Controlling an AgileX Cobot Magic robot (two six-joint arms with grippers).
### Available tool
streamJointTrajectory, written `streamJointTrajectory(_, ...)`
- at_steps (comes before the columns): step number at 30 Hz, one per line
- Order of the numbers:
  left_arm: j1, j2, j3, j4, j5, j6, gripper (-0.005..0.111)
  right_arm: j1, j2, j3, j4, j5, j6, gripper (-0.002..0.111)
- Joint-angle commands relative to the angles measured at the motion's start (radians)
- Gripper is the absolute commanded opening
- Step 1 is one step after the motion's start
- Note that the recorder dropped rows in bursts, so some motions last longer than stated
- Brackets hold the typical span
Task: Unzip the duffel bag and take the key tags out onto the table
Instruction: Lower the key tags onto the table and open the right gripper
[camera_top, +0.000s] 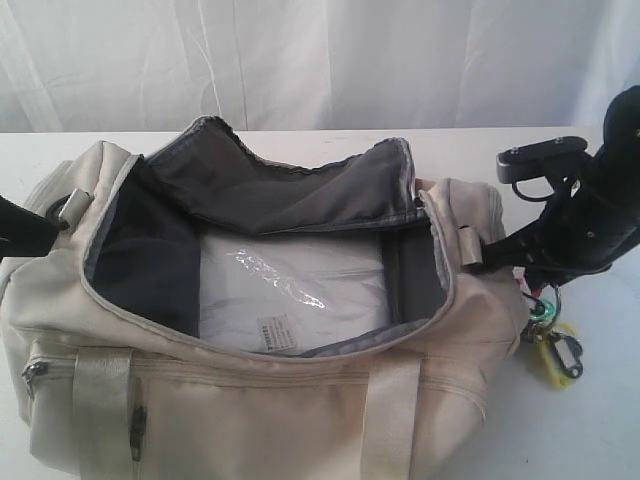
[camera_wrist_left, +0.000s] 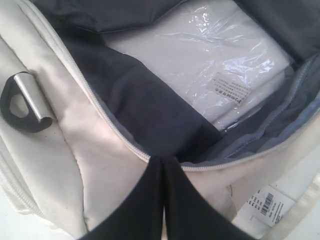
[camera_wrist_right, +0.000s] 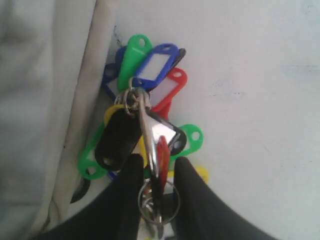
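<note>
Pinching key tags (camera_wrist_right: 131, 60), right gripper (camera_wrist_right: 156, 164) beside duffel bag (camera_top: 250, 400)

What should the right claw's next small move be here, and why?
Probably lower a little and open. The right claw is shut on the key tags, which already hang outside the duffel bag, over the white table; whether they touch it is unclear.

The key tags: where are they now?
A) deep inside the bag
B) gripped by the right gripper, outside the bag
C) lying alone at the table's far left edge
B: the right gripper is clamped on the key tags, outside the duffel bag, by its end.
</note>
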Motion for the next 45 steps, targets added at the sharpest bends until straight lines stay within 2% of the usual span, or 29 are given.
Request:
streamJointTrajectory(1, 0.002, -0.005, 0.006, -0.016, 0.015, 0.0, 0.0, -0.008, 0.058, 0.004, 0.016, -0.019, 0.004, 0.0)
streamJointTrajectory(17, 0.002, -0.005, 0.006, -0.016, 0.015, 0.003, 0.0, -0.008, 0.144, 0.002, 0.042, -0.02, -0.022, 0.002)
streamJointTrajectory(21, 0.002, -0.005, 0.006, -0.016, 0.015, 0.003, 0.0, -0.008, 0.095, 0.002, 0.042, -0.004, -0.022, 0.019)
streamJointTrajectory(26, 0.002, -0.005, 0.006, -0.016, 0.015, 0.003, 0.0, -0.008, 0.029, 0.002, 0.042, 0.038, -0.022, 0.05)
streamJointTrajectory(28, 0.002, -0.005, 0.006, -0.016, 0.015, 0.003, 0.0, -0.008, -0.001, 0.002, 0.042, 0.05, -0.022, 0.055)
streamJointTrajectory(39, 0.002, -0.005, 0.006, -0.016, 0.02, 0.008, 0.0, -0.011, -0.23, 0.002, 0.027, 0.199, -0.022, 0.053)
streamJointTrajectory(42, 0.002, -0.005, 0.006, -0.016, 0.02, 0.01, 0.0, -0.011, -0.334, 0.022, 0.062, 0.232, -0.022, 0.043)
streamJointTrajectory(45, 0.002, -0.005, 0.006, -0.016, 0.012, 0.018, 0.0, -0.011, -0.482, 0.073, 0.112, 0.195, -0.057, 0.024)
